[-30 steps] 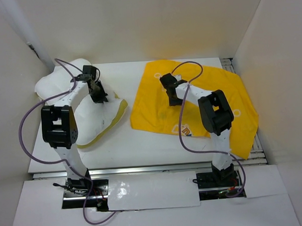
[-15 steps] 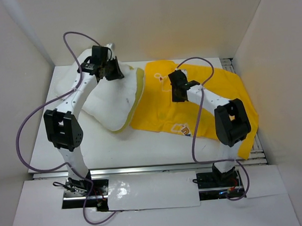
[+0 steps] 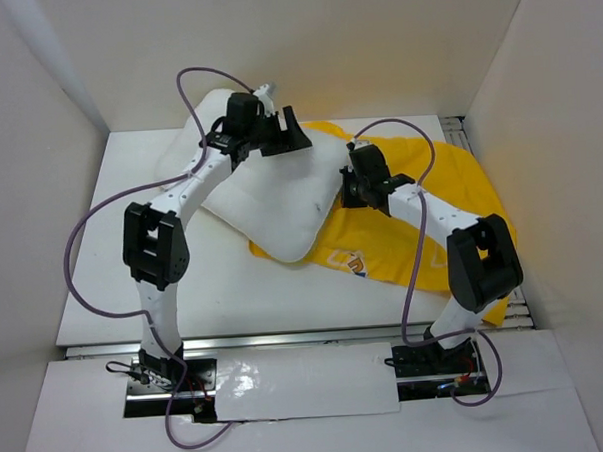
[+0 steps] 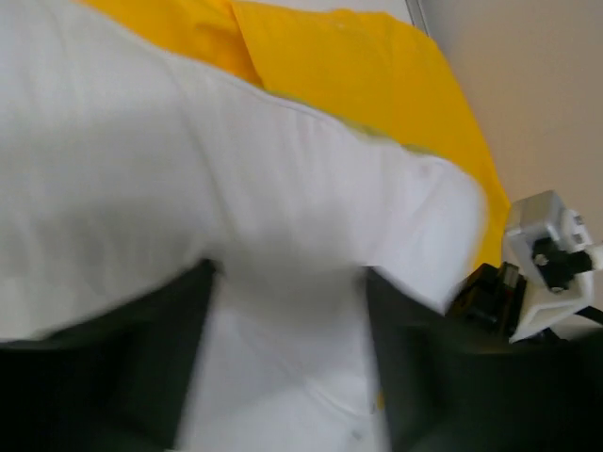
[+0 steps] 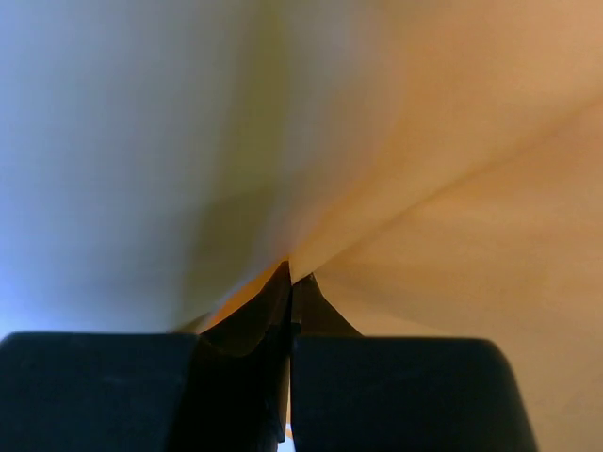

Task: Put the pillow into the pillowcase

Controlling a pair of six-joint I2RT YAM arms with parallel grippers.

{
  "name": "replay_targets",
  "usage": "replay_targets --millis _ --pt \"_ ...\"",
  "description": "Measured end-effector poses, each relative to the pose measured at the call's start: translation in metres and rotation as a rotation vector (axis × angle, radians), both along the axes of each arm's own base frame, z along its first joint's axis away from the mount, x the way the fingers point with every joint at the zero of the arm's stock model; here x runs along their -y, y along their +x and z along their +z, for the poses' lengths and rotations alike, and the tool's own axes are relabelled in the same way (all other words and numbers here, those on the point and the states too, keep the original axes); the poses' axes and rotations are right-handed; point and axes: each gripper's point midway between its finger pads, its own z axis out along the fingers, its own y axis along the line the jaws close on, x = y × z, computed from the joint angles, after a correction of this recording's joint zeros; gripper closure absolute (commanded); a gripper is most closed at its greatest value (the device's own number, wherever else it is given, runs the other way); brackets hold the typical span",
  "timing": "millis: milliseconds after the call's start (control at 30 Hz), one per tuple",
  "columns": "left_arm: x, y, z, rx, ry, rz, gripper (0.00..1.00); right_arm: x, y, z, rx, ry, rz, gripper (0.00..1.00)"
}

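Shifted rightward: puffy white pillow [image 3: 270, 202], corner atop yellow pillowcase [image 3: 460, 179].

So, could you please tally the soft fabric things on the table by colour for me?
White: 1, the puffy white square pillow
Yellow: 1, the bright yellow thin fabric pillowcase
Total: 2

— Way through on the left?
— Bare table [image 3: 99, 285] between the left wall [image 3: 31, 218] and the pillow [image 3: 270, 202], crossed only by the left arm and its looping purple cable [image 3: 69, 261].
— In the middle?
— Blocked by the pillow lying over the pillowcase [image 3: 459, 174] edge, right gripper [image 3: 348, 194] pinching yellow cloth just beside.
— Behind?
— Tight: left gripper [image 3: 286, 139] open above the pillow near the back wall [image 3: 374, 53].
— Near side?
— Open strip of table along the near edge.
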Motion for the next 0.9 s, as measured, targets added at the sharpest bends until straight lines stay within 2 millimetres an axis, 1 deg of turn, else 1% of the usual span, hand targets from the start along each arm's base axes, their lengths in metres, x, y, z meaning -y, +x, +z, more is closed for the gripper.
replay_targets --millis 67,133,233,333,400,467,533,567,600,633,667,700,733,800,867,900 --pt "0.005 0.002 -0.015 -0.013 -0.004 -0.015 0.00 0.005 -0.003 -0.004 -0.010 -0.001 -0.005 1.00" --pt "0.002 0.002 -0.023 0.003 0.035 -0.033 0.00 0.012 -0.004 -0.005 -0.016 0.000 -0.020 1.00" --pt "-0.010 0.006 -0.022 0.080 0.138 -0.045 0.00 0.026 -0.004 0.000 -0.009 0.011 -0.049 1.00" --pt "-0.042 0.018 -0.019 0.164 0.309 0.030 0.00 0.035 -0.003 0.009 0.010 0.028 -0.066 1.00" --pt "-0.064 0.024 -0.016 0.185 0.376 0.068 0.00 0.036 -0.003 0.013 0.016 0.040 -0.063 1.00" --pt "-0.088 0.034 -0.007 0.187 0.390 0.111 0.00 0.032 -0.003 0.013 0.015 0.055 -0.048 1.00" --pt "-0.121 0.052 0.000 0.185 0.388 0.169 0.00 0.028 -0.002 0.010 0.008 0.065 -0.030 1.00" --pt "-0.135 0.063 0.001 0.186 0.385 0.200 0.00 0.024 -0.001 0.007 0.003 0.068 -0.019 1.00" --pt "-0.149 0.072 -0.002 0.176 0.382 0.231 0.00 0.021 0.002 0.004 -0.003 0.065 -0.008 1.00" --pt "-0.162 0.081 -0.009 0.162 0.386 0.261 0.06 0.016 0.005 0.000 -0.009 0.062 0.005 1.00" --pt "-0.172 0.087 -0.021 0.137 0.391 0.283 0.11 0.010 0.008 -0.005 -0.017 0.053 0.018 1.00" --pt "-0.179 0.091 -0.041 0.092 0.391 0.296 0.15 0.002 0.012 -0.010 -0.022 0.044 0.038 1.00" --pt "-0.181 0.092 -0.060 0.050 0.390 0.290 0.24 -0.004 0.015 -0.015 -0.029 0.036 0.052 1.00" --pt "-0.182 0.085 -0.109 -0.066 0.377 0.269 0.36 -0.019 0.023 -0.023 -0.034 0.013 0.088 1.00" --pt "-0.189 0.069 -0.156 -0.186 0.378 0.269 0.47 -0.030 0.031 -0.029 -0.038 0.000 0.110 1.00" --pt "-0.193 0.063 -0.172 -0.221 0.374 0.279 0.50 -0.035 0.036 -0.031 -0.039 -0.006 0.122 1.00"
